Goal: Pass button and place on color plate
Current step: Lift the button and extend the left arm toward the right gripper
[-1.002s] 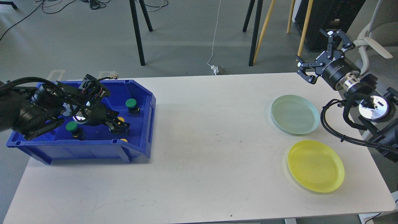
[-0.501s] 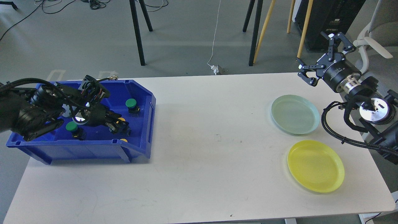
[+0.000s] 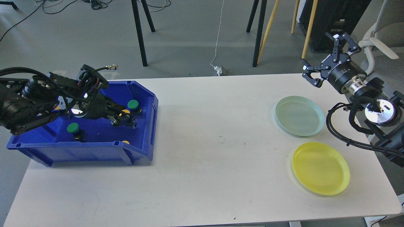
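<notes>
My left gripper (image 3: 125, 119) is inside the blue bin (image 3: 143, 94), lifted a little off its floor. It looks shut on a yellow button (image 3: 126, 111), whose black base is hard to tell from the fingers. Two green buttons (image 3: 133, 104) (image 3: 73, 127) and another yellow button (image 3: 125, 142) lie in the bin. My right gripper (image 3: 329, 56) is open and empty, raised beyond the table's far right corner. The pale green plate (image 3: 300, 115) and the yellow plate (image 3: 320, 168) lie empty at the right.
The white table (image 3: 205, 157) carries the bin at the left and the plates at the right. Black stand legs (image 3: 139, 34) and wooden poles (image 3: 268, 31) stand on the floor behind the table. A chair (image 3: 382, 41) is at the far right.
My left gripper has risen and moved slightly towards the bin's back, and the yellow button has moved with it. My right gripper has shifted slightly to the right.
</notes>
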### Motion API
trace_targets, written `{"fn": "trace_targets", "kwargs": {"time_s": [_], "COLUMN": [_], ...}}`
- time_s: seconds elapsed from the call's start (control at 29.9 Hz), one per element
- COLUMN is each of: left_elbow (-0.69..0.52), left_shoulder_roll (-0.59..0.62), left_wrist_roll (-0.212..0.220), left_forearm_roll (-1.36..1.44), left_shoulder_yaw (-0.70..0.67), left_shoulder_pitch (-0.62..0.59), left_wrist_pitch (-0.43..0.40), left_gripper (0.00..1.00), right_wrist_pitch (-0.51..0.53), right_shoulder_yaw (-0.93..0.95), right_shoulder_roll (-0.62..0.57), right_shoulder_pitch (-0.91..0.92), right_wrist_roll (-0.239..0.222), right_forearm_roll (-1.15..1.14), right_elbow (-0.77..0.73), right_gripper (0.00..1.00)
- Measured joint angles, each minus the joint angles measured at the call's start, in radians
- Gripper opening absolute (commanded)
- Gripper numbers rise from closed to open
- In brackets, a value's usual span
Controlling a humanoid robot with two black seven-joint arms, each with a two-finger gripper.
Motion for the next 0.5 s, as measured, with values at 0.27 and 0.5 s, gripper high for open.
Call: {"fn": "trace_targets", "kwargs": {"time_s": [0.27, 0.5], "left_elbow": [-0.175, -0.261], "left_shoulder_roll": [0.158, 0.182], "left_wrist_roll": [0.0, 0.0], "left_forearm_roll": [-0.004, -0.175], "left_shoulder_yaw": [-0.141, -0.417], "left_shoulder_pitch": [-0.112, -0.067], "left_wrist_pitch": [-0.036, -0.132], "left_gripper": [0.09, 0.1], "right_wrist_pitch": [0.0, 0.0], "right_shoulder_yaw": [0.0, -0.013], "right_shoulder_roll": [-0.003, -0.044], "right_shoulder_pitch": [0.0, 0.0], "right_wrist_roll": [-0.001, -0.002], "right_forearm_roll": [-0.001, -0.024], "right_elbow": [0.006, 0.048], "right_gripper": [1.0, 1.0]}}
